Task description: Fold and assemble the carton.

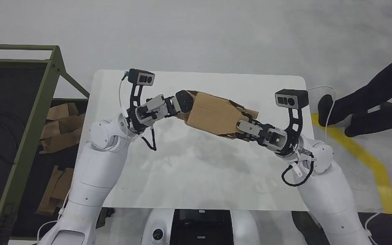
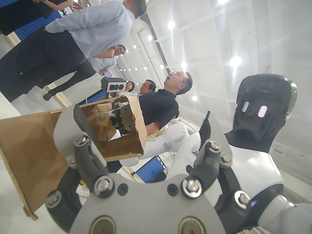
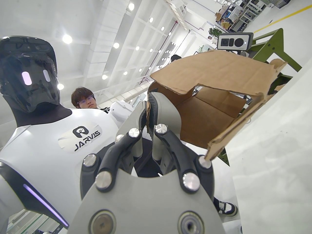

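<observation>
Both arms bent inward, left gripper [image 1: 185, 101] spread wide, right gripper [image 3: 148, 105] pinched closed.

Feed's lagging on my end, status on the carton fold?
Left gripper open, one finger against the carton at its open end. Right gripper shut on a flap edge. Carton partly opened, over the table between both arms. Nothing seen blocking.

1. Right gripper [image 3: 148, 109]: fingers pressed together, pinching a torn edge of the carton wall.
2. Carton [image 3: 219, 70]: brown cardboard, open toward the camera, inner faces visible; upper panel ragged along its edge; one lower corner just beside the gripper's knuckle.
3. Table [image 3: 268, 161]: white surface beside the carton.
4. Green frame [image 3: 277, 41]: behind the carton.
</observation>
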You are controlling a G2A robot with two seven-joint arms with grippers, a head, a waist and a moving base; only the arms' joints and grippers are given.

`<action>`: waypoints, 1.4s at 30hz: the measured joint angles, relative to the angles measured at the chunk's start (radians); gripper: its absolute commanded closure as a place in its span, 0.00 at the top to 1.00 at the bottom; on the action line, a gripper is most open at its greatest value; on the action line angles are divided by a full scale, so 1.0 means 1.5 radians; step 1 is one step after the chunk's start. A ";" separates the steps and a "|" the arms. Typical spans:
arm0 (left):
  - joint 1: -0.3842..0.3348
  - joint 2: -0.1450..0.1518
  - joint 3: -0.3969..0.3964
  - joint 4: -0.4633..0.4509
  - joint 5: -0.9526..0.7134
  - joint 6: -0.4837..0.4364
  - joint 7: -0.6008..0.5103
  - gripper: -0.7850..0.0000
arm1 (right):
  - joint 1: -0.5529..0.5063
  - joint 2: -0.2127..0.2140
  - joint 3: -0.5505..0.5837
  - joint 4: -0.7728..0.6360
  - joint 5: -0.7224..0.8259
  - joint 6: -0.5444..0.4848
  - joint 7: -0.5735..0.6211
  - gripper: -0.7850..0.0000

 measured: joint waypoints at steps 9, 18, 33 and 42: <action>-0.001 0.005 -0.005 0.003 -0.023 0.009 -0.079 1.00 | -0.003 0.000 0.005 -0.001 0.001 -0.003 -0.001 0.00; -0.002 0.008 -0.008 0.010 -0.059 0.011 -0.128 1.00 | -0.006 0.000 0.009 0.001 0.002 -0.003 0.000 0.00; -0.006 0.010 0.017 0.009 -0.063 0.033 -0.180 1.00 | -0.001 -0.001 -0.003 0.003 0.027 0.009 0.045 0.00; -0.010 0.011 0.030 0.009 -0.075 0.042 -0.207 1.00 | 0.008 -0.002 -0.015 0.018 0.053 0.030 0.079 0.00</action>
